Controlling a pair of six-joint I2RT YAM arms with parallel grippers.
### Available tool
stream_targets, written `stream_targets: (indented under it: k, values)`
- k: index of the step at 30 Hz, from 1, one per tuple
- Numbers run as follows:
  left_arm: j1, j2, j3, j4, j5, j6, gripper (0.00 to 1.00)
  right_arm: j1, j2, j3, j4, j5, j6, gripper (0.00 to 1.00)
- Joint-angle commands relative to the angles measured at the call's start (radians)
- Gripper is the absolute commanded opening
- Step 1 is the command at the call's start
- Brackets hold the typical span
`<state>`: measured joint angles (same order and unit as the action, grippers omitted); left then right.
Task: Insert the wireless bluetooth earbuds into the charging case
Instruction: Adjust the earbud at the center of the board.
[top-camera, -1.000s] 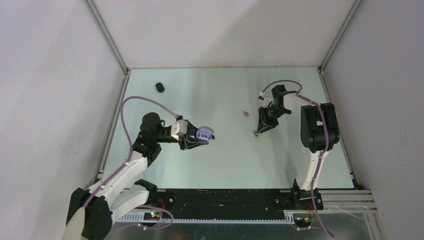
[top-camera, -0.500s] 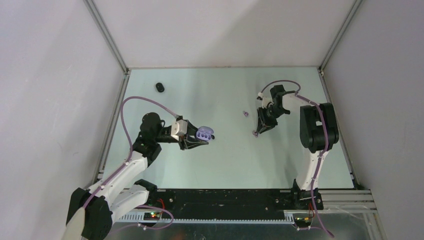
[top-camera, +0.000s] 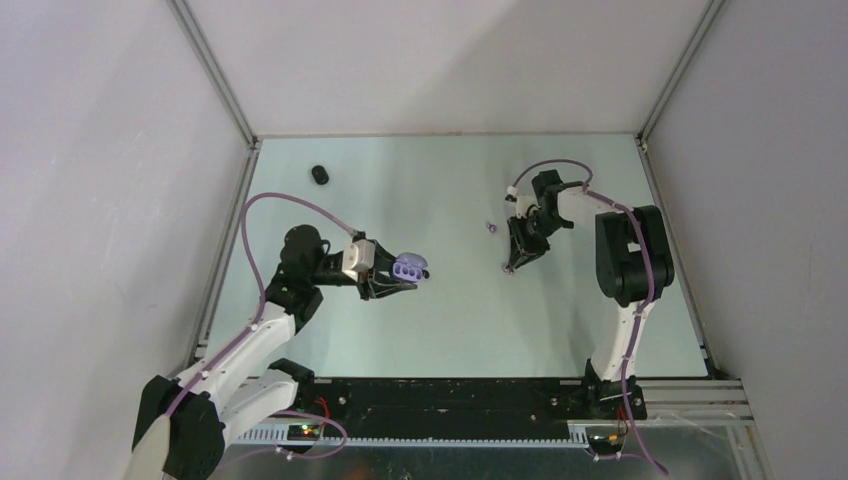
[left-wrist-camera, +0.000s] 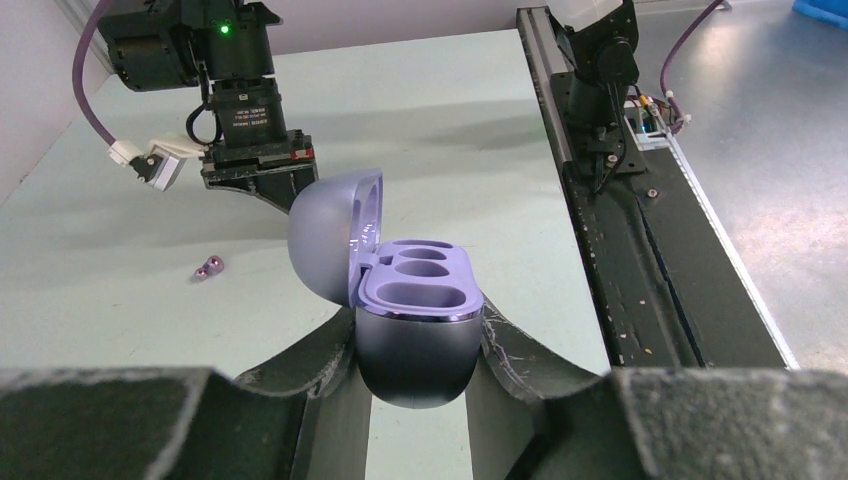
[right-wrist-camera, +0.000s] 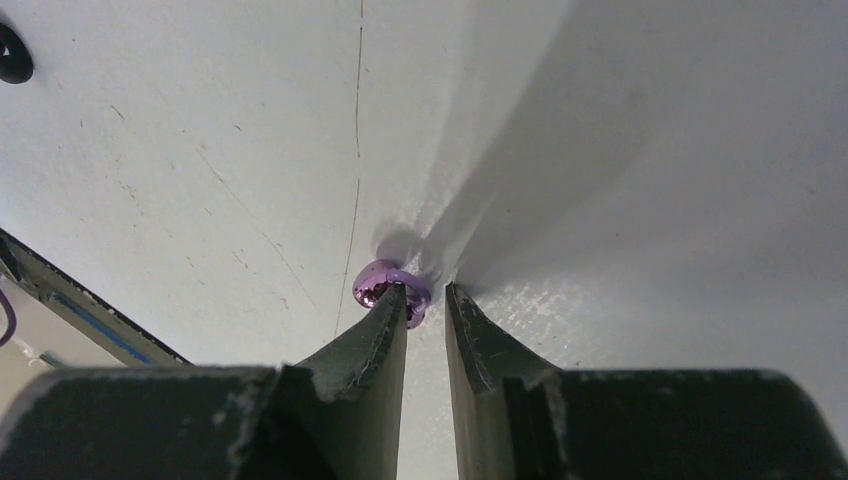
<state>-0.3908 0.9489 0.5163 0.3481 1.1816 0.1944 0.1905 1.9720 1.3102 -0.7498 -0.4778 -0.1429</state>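
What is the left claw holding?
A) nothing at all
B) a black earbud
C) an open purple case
C: the left gripper is shut on the case, whose lid stands open.

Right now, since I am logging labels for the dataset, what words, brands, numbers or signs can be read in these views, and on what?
No text can be read anywhere.
charging case: plain purple, no brand or mark.
earbud: glossy purple, no mark.
small boards at the near edge: too small to read.
right arm: only a green light, no legible label.
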Motion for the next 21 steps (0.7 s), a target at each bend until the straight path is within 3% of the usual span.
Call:
stream_targets:
  k: [1,14,21]
  values:
    - [-0.004,-0.011,0.045,0.006,0.001,0.033,0.0,-0.005,-0.025,0.034,0.005,0.043,-0.041,0.26]
    - [-0.005,0.005,0.051,-0.009,-0.002,0.049,0.0,0.017,0.075,0.214,-0.078,0.053,-0.161,0.29]
    - [-0.006,-0.001,0.054,-0.026,-0.004,0.061,0.0,0.043,0.121,0.225,-0.12,0.043,-0.201,0.28]
